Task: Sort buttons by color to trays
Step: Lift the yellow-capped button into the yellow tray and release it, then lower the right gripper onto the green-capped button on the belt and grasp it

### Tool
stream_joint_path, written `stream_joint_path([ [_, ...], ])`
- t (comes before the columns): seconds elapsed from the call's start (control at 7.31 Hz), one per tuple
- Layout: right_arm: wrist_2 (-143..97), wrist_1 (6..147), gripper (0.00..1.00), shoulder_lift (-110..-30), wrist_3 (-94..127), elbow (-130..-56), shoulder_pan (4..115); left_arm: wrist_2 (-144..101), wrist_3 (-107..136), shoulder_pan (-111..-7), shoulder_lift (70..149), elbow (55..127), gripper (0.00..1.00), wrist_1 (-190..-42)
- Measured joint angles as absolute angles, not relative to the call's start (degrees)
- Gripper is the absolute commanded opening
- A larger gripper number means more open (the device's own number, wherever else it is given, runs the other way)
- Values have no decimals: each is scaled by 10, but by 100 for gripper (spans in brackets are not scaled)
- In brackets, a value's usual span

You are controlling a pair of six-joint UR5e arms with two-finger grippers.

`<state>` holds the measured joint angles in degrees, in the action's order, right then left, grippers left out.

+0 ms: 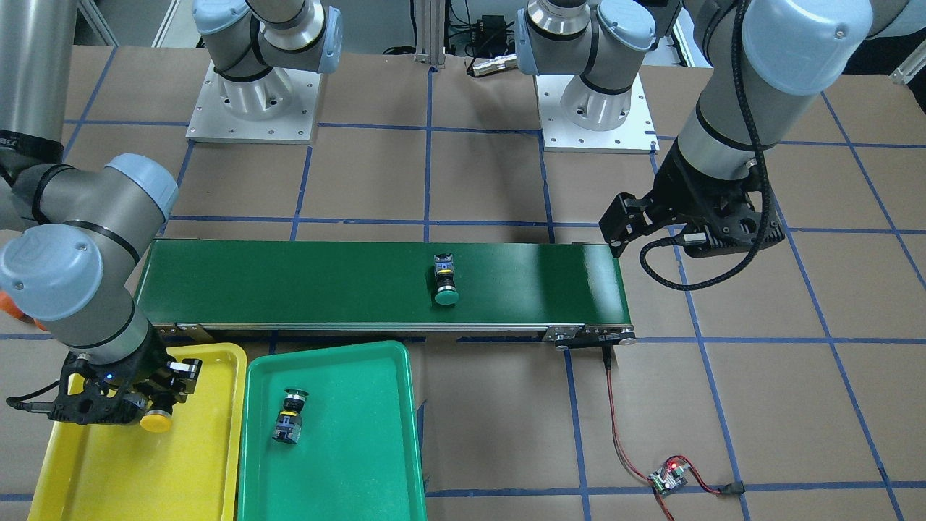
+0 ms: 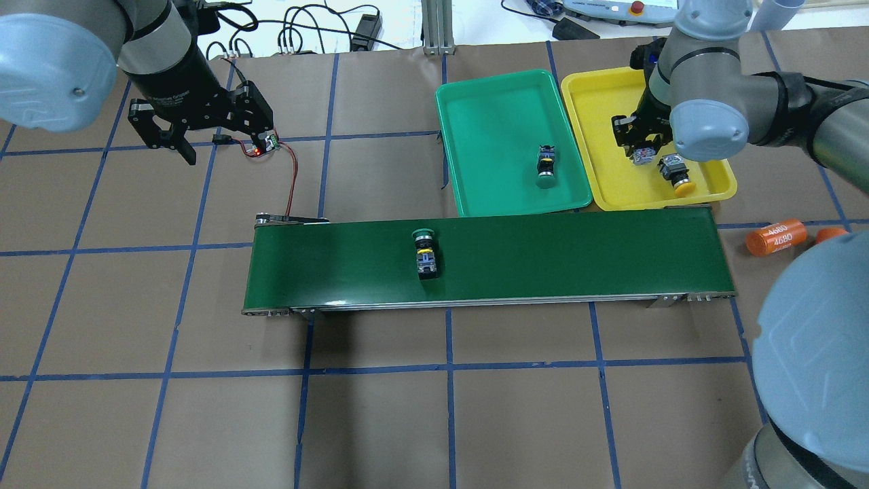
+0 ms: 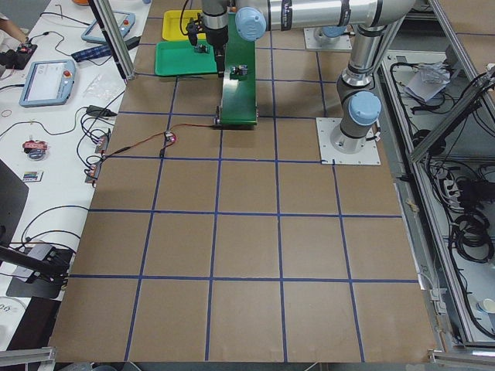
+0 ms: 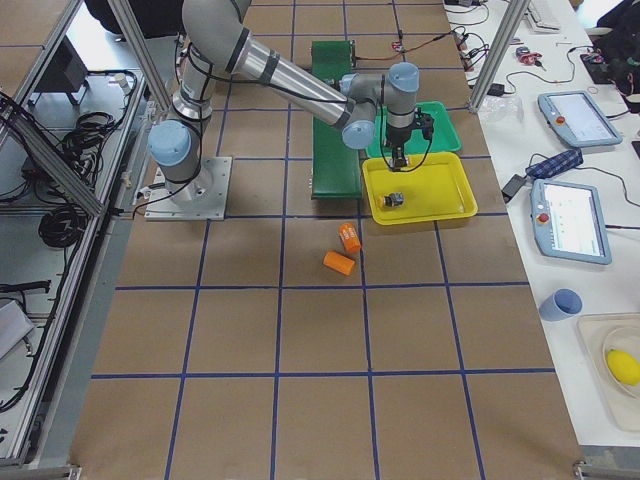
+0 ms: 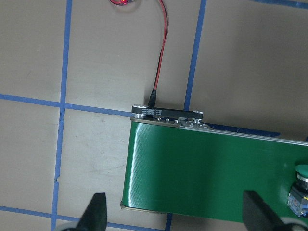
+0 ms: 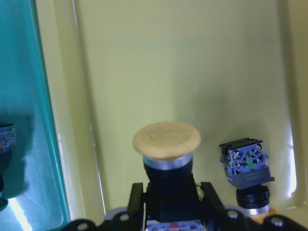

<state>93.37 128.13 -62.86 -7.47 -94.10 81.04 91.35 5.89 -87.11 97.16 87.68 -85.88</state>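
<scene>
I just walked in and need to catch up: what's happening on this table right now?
The right gripper is shut on a yellow button, holding it over the yellow tray, where a second yellow button already lies. One green button lies in the green tray; the other green button sits on the conveyor belt, unsorted. The left gripper hangs open near the belt's other end, holding nothing.

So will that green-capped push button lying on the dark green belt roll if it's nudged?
Probably barely: the green-capped push button lies on its side on the dark green conveyor belt, and its round cap is wider than its blocky body, so it would likely pivot, not roll. It looks rigid, so gripping the body should hold.
</scene>
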Motion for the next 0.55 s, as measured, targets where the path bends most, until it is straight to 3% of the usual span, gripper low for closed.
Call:
stream_joint_path([
  [0.55,929,1213,100,-677,-77,-945,804,911,66,-872,966,875,100,-867],
])
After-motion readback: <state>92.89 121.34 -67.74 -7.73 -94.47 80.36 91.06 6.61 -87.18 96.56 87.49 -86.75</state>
